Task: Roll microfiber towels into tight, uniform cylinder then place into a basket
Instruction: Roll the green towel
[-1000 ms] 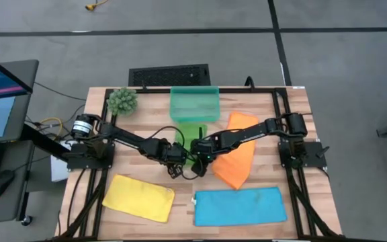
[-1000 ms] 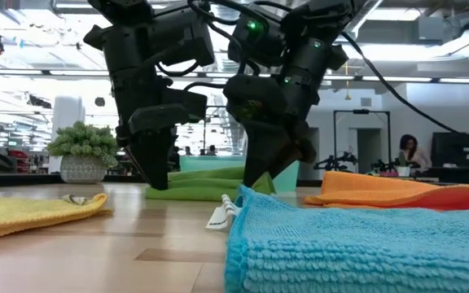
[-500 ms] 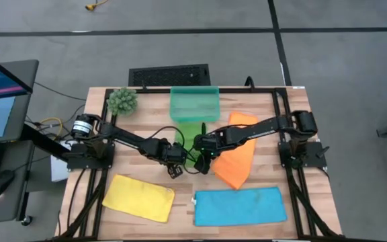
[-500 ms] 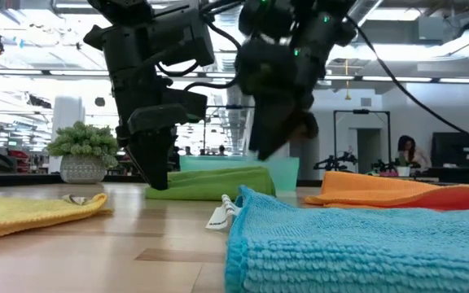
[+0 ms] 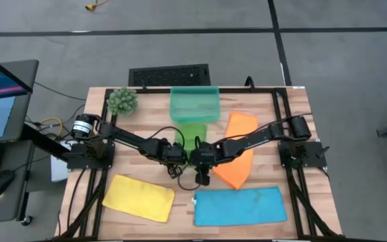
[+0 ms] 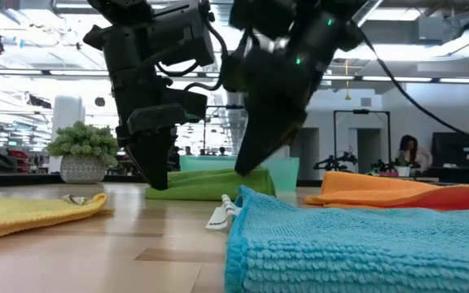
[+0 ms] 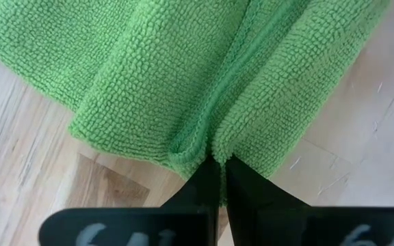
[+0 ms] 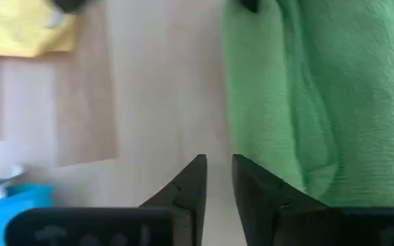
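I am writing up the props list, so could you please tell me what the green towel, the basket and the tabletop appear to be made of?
The green towel looks like soft microfibre: a matte, nubbly looped pile with a stitched hem. The basket appears to be translucent teal-green plastic, since the table shows faintly through its walls. The tabletop looks like pale wood planks, with visible grain and seams, possibly a laminate.

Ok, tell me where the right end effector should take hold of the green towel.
Probably the near edge of the green towel, beside the left end effector already pinching that hem. Come down from above: the towel lies flat, and the right end effector is empty beside it.
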Controlling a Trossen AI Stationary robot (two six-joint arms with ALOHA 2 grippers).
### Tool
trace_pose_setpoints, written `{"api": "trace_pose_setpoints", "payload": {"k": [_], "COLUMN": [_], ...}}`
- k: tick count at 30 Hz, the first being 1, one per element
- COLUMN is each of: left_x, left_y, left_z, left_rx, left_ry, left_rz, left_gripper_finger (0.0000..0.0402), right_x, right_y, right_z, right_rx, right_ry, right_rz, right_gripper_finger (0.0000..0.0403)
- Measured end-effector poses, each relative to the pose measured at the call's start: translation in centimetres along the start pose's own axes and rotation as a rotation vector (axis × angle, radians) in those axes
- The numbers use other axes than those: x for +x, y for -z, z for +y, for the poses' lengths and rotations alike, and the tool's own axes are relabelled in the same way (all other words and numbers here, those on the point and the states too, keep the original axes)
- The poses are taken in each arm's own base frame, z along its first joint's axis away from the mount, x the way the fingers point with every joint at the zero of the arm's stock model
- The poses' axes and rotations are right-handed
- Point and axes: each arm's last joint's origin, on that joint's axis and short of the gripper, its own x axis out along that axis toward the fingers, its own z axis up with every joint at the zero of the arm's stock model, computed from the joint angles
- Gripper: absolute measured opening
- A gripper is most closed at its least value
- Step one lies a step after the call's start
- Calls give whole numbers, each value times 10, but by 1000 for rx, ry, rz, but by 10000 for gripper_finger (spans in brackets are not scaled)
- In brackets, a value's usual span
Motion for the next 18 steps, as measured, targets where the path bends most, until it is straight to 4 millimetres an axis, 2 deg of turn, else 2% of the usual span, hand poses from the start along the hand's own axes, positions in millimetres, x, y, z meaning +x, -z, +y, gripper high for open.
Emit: {"api": "trace_pose_setpoints", "payload": {"k": [4,9,14,18], "left_x": [0,0,0,0], "left_y": [0,1,1,2], "left_z": [0,-1,-1,-1], "left_rx": [15,25,32,51], "left_ry": [5,7,6,3], "left_rz": [3,3,5,9], "left_gripper_finger": [0,0,0,0], "right_x": [7,3,14,13], "right_y": [1,0,5,4], "right_z": [-6,-7,-15,-21], "right_rx": [12,11,43,89], "right_ry": [39,100,107,110], "right_rz": [4,-14,44,50], "right_gripper_finger": [55,10,18,19]}}
